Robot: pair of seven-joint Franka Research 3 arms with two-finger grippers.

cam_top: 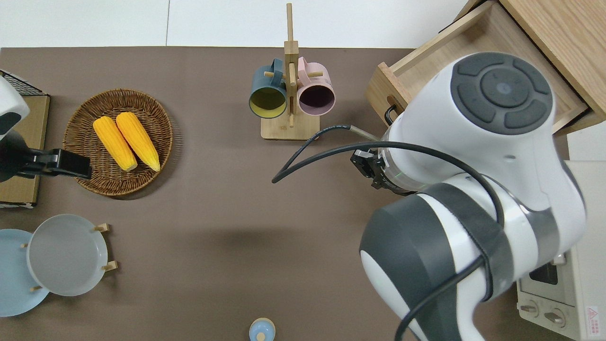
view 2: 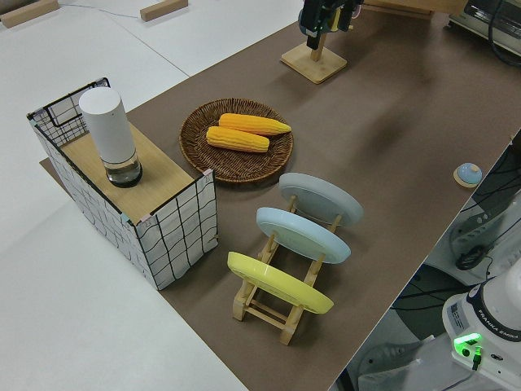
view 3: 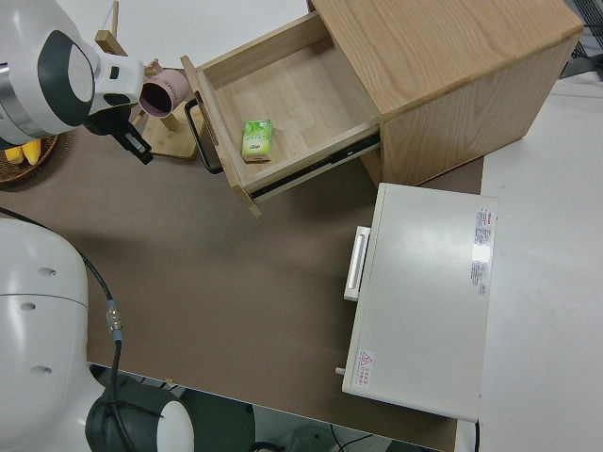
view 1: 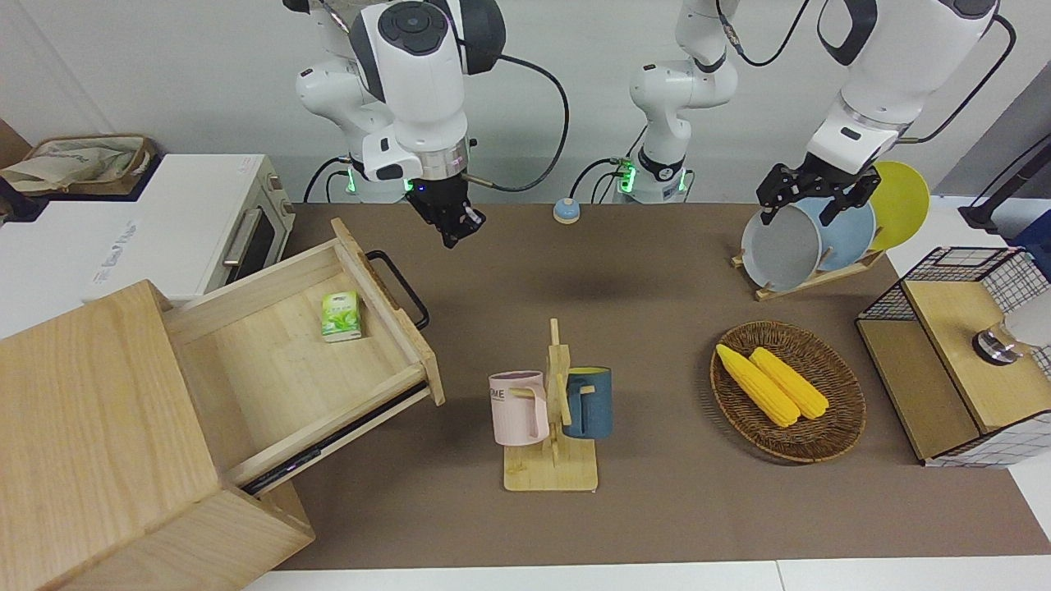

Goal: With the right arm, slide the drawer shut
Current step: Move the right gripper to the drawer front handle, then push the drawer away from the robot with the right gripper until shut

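Observation:
The drawer [view 1: 271, 353] stands pulled far out of the pale wooden cabinet [view 1: 90, 427], with a small green box [view 1: 341, 316] lying on its floor. Its black loop handle [view 1: 400, 287] sticks out of the front panel toward the middle of the table. My right gripper [view 1: 456, 230] hangs shut and empty over the brown mat, just off the drawer's front [view 3: 212, 141]. In the right side view the gripper [view 3: 134, 148] is a short way from the handle [view 3: 201, 141] and does not touch it. My left arm is parked, its gripper [view 1: 803, 205] open.
A white toaster oven [view 1: 181, 222] stands beside the cabinet, nearer to the robots. A mug rack [view 1: 552, 410] with a pink and a blue mug stands mid-table near the drawer's front. Toward the left arm's end are a corn basket [view 1: 788, 390], a plate rack [view 1: 813, 238] and a wire-and-wood box [view 1: 961, 361].

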